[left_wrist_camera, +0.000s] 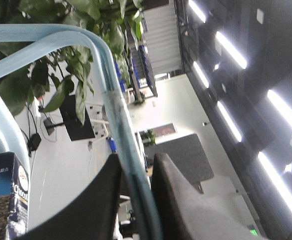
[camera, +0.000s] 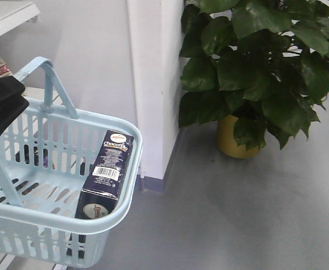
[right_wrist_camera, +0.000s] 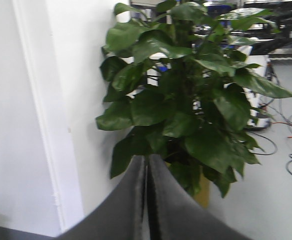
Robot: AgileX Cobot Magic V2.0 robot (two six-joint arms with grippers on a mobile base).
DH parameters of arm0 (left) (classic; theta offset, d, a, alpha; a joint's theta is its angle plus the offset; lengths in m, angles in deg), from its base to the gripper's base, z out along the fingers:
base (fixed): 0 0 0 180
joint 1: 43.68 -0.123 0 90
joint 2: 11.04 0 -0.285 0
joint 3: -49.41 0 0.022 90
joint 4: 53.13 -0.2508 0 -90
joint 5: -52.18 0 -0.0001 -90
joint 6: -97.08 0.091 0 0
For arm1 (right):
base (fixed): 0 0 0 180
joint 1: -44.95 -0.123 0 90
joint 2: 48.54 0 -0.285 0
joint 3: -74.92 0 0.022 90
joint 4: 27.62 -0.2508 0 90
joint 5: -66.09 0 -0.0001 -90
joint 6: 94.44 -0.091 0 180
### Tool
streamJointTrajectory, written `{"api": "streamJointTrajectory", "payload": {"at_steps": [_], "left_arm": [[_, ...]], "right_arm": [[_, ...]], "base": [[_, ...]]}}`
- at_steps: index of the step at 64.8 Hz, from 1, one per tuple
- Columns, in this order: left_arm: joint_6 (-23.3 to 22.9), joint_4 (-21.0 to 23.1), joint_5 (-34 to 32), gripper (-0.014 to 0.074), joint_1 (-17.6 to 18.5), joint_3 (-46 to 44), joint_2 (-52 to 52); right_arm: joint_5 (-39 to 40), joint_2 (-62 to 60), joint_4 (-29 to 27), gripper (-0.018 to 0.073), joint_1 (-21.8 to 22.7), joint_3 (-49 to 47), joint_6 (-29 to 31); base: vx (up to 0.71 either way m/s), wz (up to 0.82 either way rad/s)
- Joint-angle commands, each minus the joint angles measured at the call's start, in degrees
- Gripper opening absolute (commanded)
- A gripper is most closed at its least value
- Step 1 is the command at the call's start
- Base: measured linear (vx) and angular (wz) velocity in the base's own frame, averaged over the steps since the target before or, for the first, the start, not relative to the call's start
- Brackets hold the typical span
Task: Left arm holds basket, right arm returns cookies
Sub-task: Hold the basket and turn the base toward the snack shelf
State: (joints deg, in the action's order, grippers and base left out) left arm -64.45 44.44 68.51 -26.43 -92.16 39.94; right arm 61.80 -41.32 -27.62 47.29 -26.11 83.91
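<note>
Navy cookies (camera: 105, 174) lean below left end effector (camera: 4, 106).

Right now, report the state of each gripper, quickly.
Left gripper: shut on a loop handle of the pale blue plastic shopping basket.
Right gripper: shut, holding nothing.

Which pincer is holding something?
The left pincer: it grips the handle of the basket. The right pincer is closed on nothing, facing the plant.
</note>
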Motion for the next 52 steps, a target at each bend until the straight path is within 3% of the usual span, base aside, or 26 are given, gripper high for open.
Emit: {"api": "streamJointTrajectory", "payload": {"at_steps": [1, 52], "left_arm": [[0.3, 3.7, 1.1, -0.0006, 0.4, -1.9, -0.5], [0.3, 3.7, -2.6, -0.0006, 0.4, -1.9, -0.7]], "right_arm": [[4.3, -0.7, 0.0, -0.0008, 0.3, 0.0, 0.5], [4.3, -0.7, 0.0, -0.0008, 0.3, 0.0, 0.5]], "base": [[-0.02, 0.39], [-0.16, 0.7]]}}
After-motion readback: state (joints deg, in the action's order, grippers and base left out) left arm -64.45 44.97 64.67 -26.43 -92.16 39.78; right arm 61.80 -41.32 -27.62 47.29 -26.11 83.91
